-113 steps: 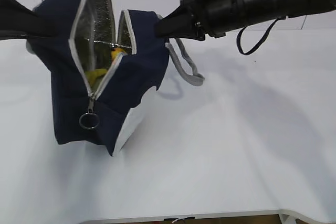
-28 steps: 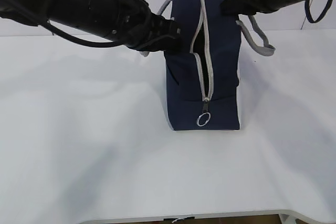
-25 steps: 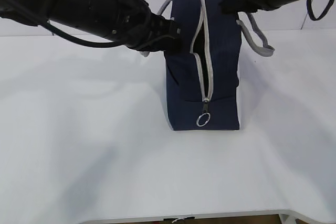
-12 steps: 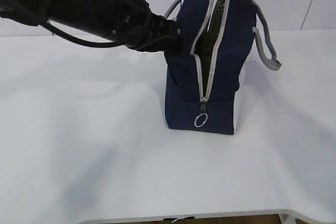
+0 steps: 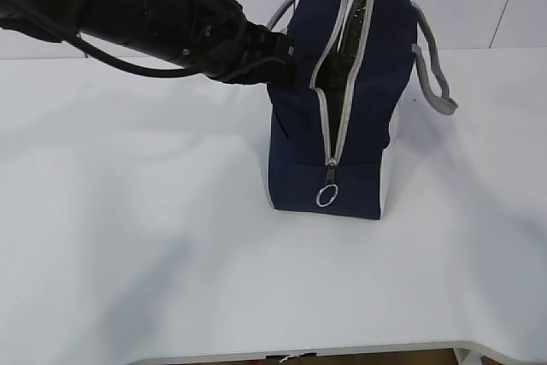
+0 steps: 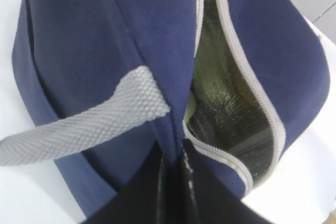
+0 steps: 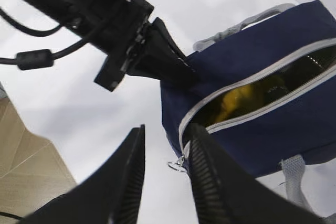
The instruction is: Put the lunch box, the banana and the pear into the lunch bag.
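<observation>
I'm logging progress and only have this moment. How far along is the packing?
Nearly done, it seems: no food lies loose on the table, and something yellow shows inside the bag, though which fruit is unclear; the lunch box is not visible. In hand: the left pincer pinches the bag's side, while the right pincer hangs open above, holding nothing. Left: confirm all three are inside. The zipper is open.

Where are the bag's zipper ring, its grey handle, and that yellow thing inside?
zipper ring [image 5: 325,197]: exterior view, on the hanging metal ring.
grey handle [image 5: 438,87]: exterior view, on the webbing loop.
yellow fruit [image 7: 236,102]: right wrist view, through the open zipper.
</observation>
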